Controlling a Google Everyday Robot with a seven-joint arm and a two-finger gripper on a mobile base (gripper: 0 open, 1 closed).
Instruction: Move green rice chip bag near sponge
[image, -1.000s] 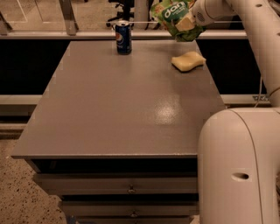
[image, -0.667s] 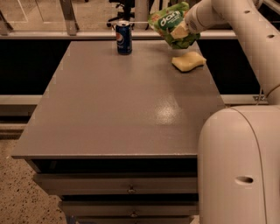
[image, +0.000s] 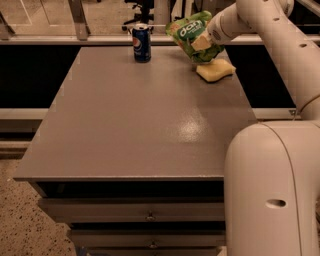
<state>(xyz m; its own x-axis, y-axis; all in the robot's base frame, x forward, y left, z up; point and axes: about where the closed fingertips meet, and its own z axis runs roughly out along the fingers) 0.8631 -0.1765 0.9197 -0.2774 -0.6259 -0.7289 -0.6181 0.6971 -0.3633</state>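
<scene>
CHANGE: bag (image: 189, 31) is lower than a second ago, now upper right of frame, just above-left of sponge (image: 215, 70) (placement looks close) | GRIPPER: gripper (image: 202, 43) is releasing bag | HIDDEN: far finger is behind bag; cannot tell whether bag touches table (image: 140, 125).

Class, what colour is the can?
Blue can, camera view; the pincer is releasing the green bag by the sponge.

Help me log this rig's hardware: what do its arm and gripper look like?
The arm is smooth, rounded cream-white tubing with small dark holes dotted along it. The gripper, at the far right of the table just above the sponge, has blunt pale yellow fingers.
</scene>
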